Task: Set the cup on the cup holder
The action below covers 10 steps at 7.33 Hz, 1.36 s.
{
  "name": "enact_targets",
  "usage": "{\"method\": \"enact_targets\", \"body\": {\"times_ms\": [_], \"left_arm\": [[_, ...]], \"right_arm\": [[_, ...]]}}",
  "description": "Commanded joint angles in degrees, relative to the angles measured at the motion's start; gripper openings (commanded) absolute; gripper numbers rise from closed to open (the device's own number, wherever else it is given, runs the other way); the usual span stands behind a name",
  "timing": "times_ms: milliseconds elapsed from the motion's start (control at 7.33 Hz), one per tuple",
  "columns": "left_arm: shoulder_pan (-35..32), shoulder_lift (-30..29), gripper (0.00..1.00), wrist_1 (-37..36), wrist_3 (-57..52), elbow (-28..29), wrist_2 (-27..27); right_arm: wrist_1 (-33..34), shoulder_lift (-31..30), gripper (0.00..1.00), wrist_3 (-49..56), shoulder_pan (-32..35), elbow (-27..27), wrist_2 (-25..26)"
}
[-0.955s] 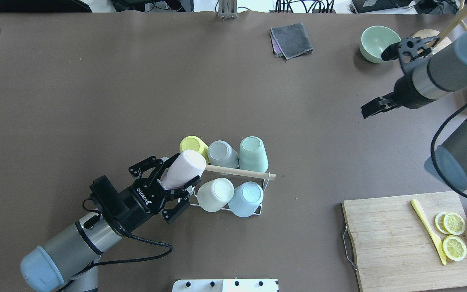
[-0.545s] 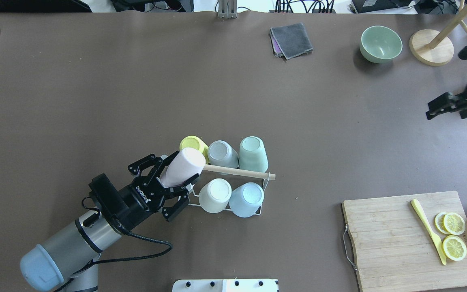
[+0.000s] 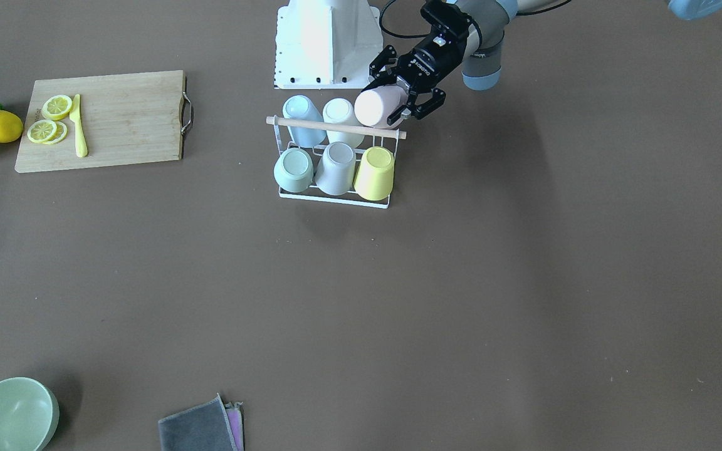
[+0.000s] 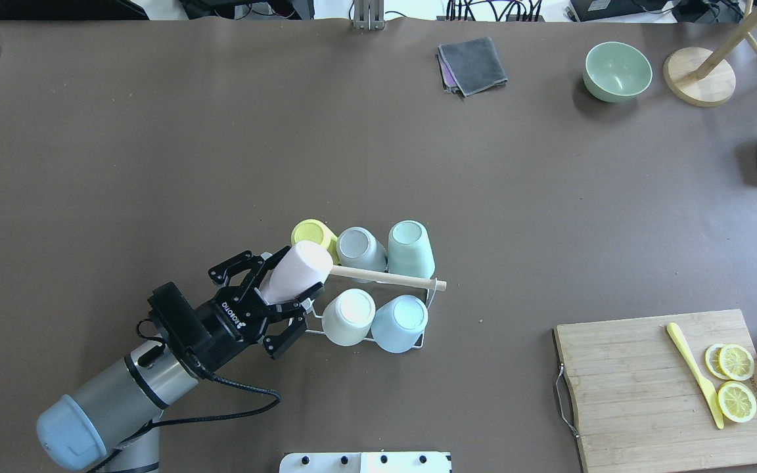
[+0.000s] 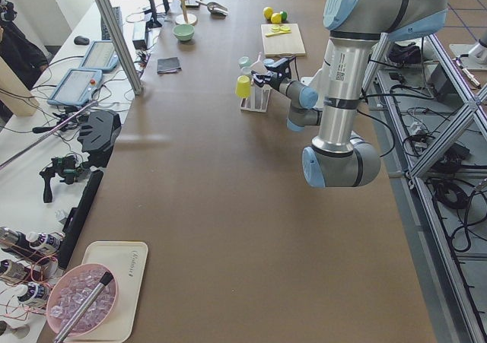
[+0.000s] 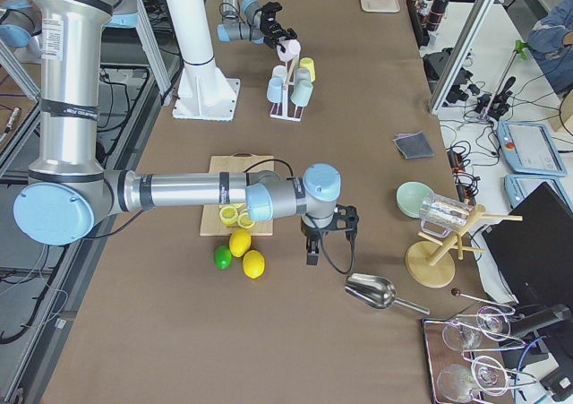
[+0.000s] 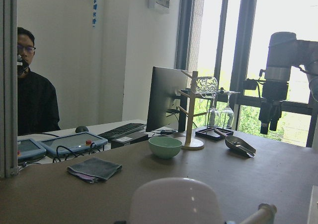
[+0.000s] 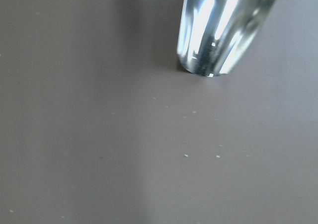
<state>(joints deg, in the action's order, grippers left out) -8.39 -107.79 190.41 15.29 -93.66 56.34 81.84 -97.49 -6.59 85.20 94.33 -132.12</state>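
Brown worktop [image 4: 155, 164] carried the cup holder [image 4: 391, 278] near its robot-side edge; left hand [image 4: 296, 277] clasped a tilted pink cup [image 4: 304, 261] there. Right hand's [image 6: 313, 243] grip was open and empty.

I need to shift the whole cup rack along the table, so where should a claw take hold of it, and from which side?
I'd take the wooden rod across the top of the rack, near its middle, coming straight down. It runs bare between two rows of cups leaning outward; the pink cup crowds one end.
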Motion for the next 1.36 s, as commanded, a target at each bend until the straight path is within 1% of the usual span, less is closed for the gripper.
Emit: {"method": "enact_targets", "body": {"times_ms": [0,136,273,409,545,682,818,955,1091,1227], "left_arm": [[0.04,-0.06,0.00,0.14,0.00,1.03,0.00],[0.04,-0.06,0.00,0.14,0.00,1.11,0.00],[0.13,0.03,0.95,0.14,-0.61,1.12,0.00],[0.39,0.03,0.98,0.57,-0.09,0.42,0.09],[0.31,0.21,0.98,1.71,-0.09,-0.11,0.09],[0.31,1.25,0.98,1.63,0.00,-3.51,0.09],[0.22,3.70,0.98,0.59,-0.09,-7.72,0.00],[-0.04,5.12,0.98,-2.21,-0.35,-10.81,0.09],[-0.74,6.17,0.98,-8.50,-0.18,-14.67,0.43],[-4.14,6.27,0.98,-17.27,0.26,-16.53,1.40]], "right_arm": [[3.56,-0.69,1.00,4.74,7.93,-0.30,-0.41],[7.07,-1.04,1.00,4.74,8.66,4.32,-0.25],[14.24,-0.08,1.00,4.74,8.58,8.89,-0.07],[18.23,1.84,1.00,4.65,8.58,10.24,0.45],[18.18,2.12,1.00,4.74,8.32,10.26,0.63],[18.18,1.95,1.00,4.74,8.32,10.17,1.42],[18.09,1.34,1.00,4.65,8.32,9.73,1.34],[18.18,1.51,1.00,3.96,8.32,9.90,0.03],[18.18,1.25,1.00,3.95,8.32,9.73,-2.33],[18.09,0.11,1.00,4.65,8.40,10.16,-3.40]]}}
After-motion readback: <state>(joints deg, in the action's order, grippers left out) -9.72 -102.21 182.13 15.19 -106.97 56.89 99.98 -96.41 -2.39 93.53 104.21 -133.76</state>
